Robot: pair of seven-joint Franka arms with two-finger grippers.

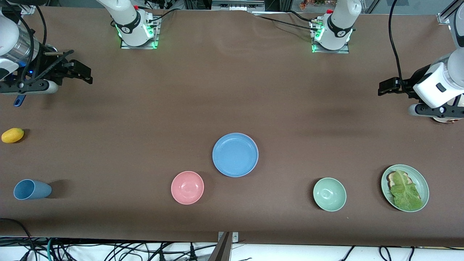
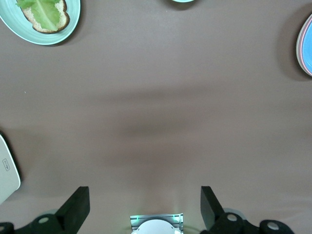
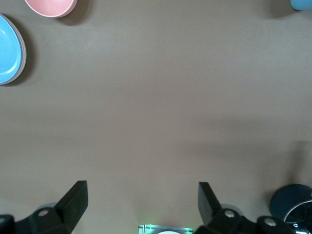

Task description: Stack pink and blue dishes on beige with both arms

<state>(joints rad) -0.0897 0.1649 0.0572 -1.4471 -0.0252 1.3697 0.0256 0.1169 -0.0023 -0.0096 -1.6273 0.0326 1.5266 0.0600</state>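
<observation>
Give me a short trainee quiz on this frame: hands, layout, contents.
1. True or false: the left hand and the right hand are both open and hold nothing.
2. Which lies nearer to the front camera than the blue plate? A: the pink bowl. B: the left arm's base. C: the right arm's base.
3. Fill in: on the green plate, the toast is topped with ____.

Key: 1 true; 2 A; 3 lettuce.
</observation>
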